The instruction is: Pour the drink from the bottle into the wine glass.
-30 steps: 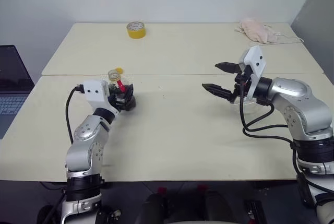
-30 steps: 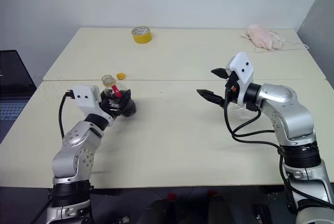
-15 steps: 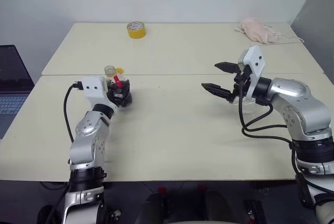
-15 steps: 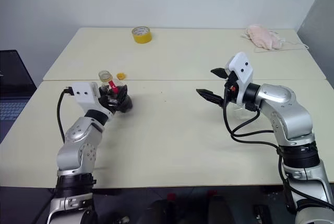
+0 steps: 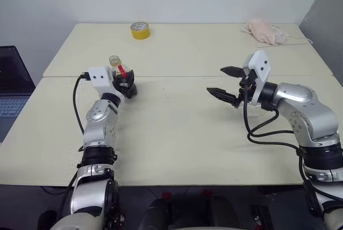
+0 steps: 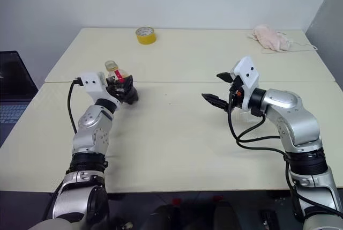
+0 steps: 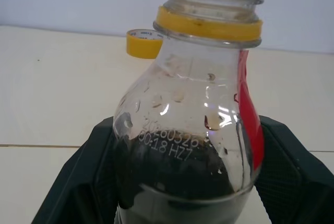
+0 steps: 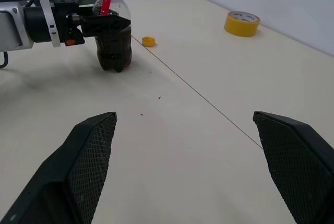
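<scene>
Left pincer (image 5: 124, 84) closed on the bottle (image 5: 119, 74), uncapped, upright at upper left of the head view; right pincer (image 5: 226, 82) wide open, empty. Wine glass partly hidden behind right pincer. Risk: spilling the drink (image 7: 177, 177) on the desk (image 5: 177, 128) if tilted early.

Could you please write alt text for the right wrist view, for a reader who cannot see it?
The left gripper holds an uncapped bottle of dark drink upright on a cream table. A yellow cap lies just beyond it, a tape roll farther back, and the right gripper's open jaws frame the foreground.
</scene>
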Robot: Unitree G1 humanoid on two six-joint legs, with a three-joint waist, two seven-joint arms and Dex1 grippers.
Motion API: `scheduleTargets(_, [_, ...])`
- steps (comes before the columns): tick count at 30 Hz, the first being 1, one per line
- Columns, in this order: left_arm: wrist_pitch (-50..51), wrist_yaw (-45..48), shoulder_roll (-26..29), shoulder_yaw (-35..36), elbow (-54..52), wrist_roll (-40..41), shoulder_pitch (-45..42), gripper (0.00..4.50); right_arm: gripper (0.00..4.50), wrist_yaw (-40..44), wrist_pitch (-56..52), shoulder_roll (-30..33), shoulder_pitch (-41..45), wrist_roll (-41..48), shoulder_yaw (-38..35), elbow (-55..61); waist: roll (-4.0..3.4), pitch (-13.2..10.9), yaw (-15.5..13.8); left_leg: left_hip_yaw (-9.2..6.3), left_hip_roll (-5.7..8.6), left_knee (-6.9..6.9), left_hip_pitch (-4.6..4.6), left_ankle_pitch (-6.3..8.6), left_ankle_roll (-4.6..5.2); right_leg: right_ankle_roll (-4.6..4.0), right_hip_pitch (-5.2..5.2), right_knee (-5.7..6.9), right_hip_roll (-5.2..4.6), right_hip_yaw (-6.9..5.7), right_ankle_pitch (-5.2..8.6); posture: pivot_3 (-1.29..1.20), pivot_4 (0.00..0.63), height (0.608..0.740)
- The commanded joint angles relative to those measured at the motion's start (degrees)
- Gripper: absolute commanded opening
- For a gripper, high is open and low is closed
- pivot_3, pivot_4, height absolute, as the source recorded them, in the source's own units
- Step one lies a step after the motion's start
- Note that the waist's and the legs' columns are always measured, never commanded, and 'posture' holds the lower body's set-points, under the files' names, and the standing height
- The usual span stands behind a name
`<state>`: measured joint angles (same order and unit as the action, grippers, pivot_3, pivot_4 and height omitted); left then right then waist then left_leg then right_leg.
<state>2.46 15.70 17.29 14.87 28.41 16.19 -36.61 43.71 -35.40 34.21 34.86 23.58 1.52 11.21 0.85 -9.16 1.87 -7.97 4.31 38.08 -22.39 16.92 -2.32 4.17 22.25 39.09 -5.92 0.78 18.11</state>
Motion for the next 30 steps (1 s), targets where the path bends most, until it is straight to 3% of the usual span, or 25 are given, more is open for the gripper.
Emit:
scheduleTargets(1, [-2.2,0.9,0.3,0.4,2.1,0.1,-2.5,3.32,4.50,-0.3,0.4,0.3,0.3,0.0,-0.8,2.6,0.01,0.0,0.0,0.00,0.01,0.01,0.00,0.00,0.00,0.00,0.00,0.00,0.00,0.00,0.00,0.00,0.150,0.740])
scheduleTargets(8, [-1.8,1.4,0.0,0.6,0.0,0.6,-0.2,3.32,4.50,-0.5,0.3,0.3,0.0,0.0,-1.0,2.9,0.01,0.0,0.0,0.00,0.01,0.02,0.00,0.00,0.00,0.01,0.00,0.01,-0.01,0.01,0.00,0.00,0.150,0.740])
scheduleTargets(13, [-1.1,1.0,0.3,0.8,-2.2,0.4,1.1,4.47,4.50,-0.4,0.5,-0.1,0.3,-0.1,-0.5,2.5,0.01,0.0,0.0,0.00,0.01,0.02,0.00,0.00,0.00,0.01,0.01,0.00,-0.01,0.02,0.00,0.00,0.150,0.740])
scheduleTargets(21, [0.4,0.7,0.3,0.9,-6.7,0.7,3.2,4.47,4.50,-0.4,0.5,-0.2,0.4,-0.2,-0.3,2.4,0.01,0.0,0.1,0.00,0.00,0.01,0.00,0.00,0.00,0.01,0.02,0.00,-0.01,0.03,0.00,0.00,0.150,0.740])
scheduleTargets(30, [6.5,0.1,1.5,-0.1,-20.1,0.8,5.5,4.47,4.50,-0.3,0.6,-0.1,0.1,-0.4,-0.5,2.3,0.01,0.0,0.1,-0.02,0.00,0.01,-0.02,0.00,0.00,0.01,0.01,0.00,-0.01,0.02,0.00,0.00,0.150,0.740])
